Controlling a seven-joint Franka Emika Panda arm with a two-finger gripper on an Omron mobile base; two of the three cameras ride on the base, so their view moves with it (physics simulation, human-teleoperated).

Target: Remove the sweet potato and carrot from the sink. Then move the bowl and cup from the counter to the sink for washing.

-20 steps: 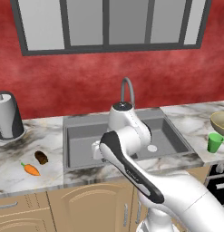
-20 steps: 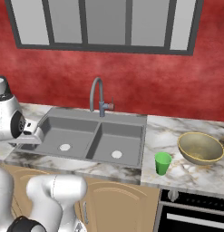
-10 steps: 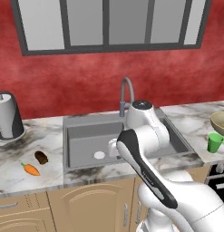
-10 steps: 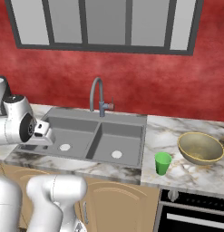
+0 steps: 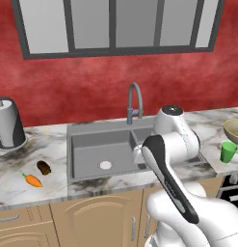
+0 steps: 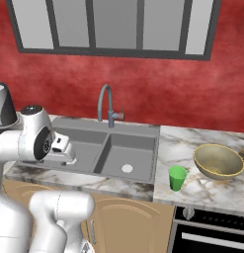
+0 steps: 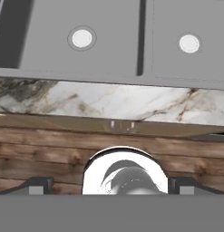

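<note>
Only the left base view takes in the counter (image 5: 24,185) left of the sink (image 5: 89,144): the sweet potato (image 5: 44,167) and the carrot (image 5: 33,180) lie there on the marble, near each other but apart, the carrot at about 7 o'clock from the potato, with a paper towel holder further back at 11 o'clock. From the right base view comes the other end — the green cup (image 6: 177,177) stands upright at the front edge, and the bowl (image 6: 218,161) sits at roughly 2 o'clock from it, not touching. Both basins hold nothing but their white drains (image 7: 82,38), as the hand view confirms looking down over the front rim. The gripper (image 7: 111,186) shows two dark fingertips (image 7: 39,185) set far apart at that view's bottom — spread wide, holding nothing.
</note>
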